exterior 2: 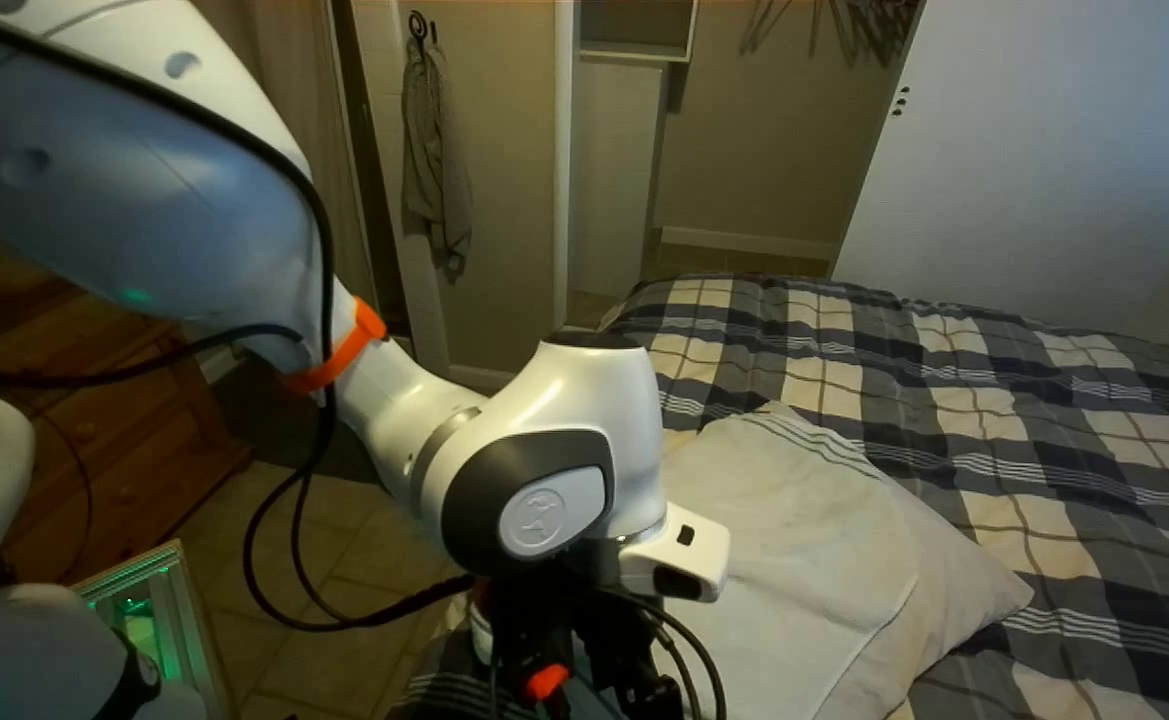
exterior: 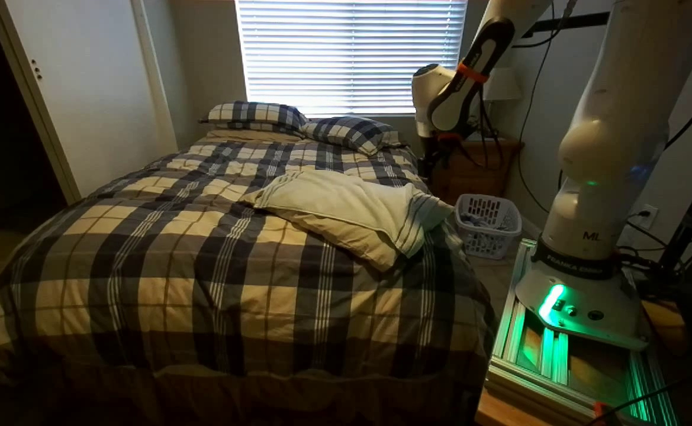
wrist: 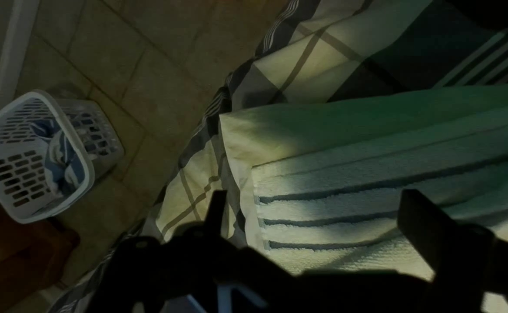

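My hand: pointing down, fingers standing wide apart; in the wrist view a striped end of the towel shows in the gap between them. I cannot tell whether they touch the cloth.
Towel: pale with dark bluish stripes, draped over a cream pillow below me, near the side of the bed.
Towel's long axis: slants across the bed, from the striped end beneath me to another striped end out toward the bed's middle and somewhat nearer its head. In the wrist view it runs top to bottom, the stripes crossing it nearly level; the corner there points up and left, toward the bed's edge.
Cream pillow: lies much the same way as the towel and sticks out past its hem, one corner reaching the bed's edge.
Bed: rumpled plaid covering of dark blue, grey and cream, carrying both.
Laundry basket: white and slotted, on the tiled floor beside the bed, a blue-and-white cloth inside.
Plaid pillows: two, at the bed's head; a wooden nightstand alongside, a lampshade above it.
Window blinds: bright, beyond the pillows.
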You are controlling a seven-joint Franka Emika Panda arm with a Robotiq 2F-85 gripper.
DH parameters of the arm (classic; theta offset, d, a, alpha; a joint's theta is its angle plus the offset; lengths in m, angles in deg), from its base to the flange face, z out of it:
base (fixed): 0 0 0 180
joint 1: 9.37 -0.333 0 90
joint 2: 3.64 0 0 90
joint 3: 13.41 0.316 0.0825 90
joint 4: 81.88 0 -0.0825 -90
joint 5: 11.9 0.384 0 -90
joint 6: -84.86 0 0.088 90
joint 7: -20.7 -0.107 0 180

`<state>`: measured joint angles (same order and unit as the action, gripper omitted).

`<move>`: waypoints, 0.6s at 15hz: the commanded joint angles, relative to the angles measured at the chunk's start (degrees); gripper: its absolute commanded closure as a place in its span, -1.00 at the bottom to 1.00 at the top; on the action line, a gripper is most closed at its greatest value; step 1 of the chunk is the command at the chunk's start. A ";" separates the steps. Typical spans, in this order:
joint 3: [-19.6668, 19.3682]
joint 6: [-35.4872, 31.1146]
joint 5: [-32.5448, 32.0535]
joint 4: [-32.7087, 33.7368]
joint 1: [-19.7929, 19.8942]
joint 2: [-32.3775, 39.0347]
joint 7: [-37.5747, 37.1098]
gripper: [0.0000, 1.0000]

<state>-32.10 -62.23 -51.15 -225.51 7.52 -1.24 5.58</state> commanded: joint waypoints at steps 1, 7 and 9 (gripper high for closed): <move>-0.65 -1.11 0.57 0.87 0.89 1.46 2.20 -1.00; -1.81 -11.38 13.59 0.77 4.42 5.44 20.47 -1.00; -0.92 -11.67 20.73 1.41 5.01 7.16 26.03 -1.00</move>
<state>-34.23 -72.46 -39.24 -225.48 11.50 3.10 23.75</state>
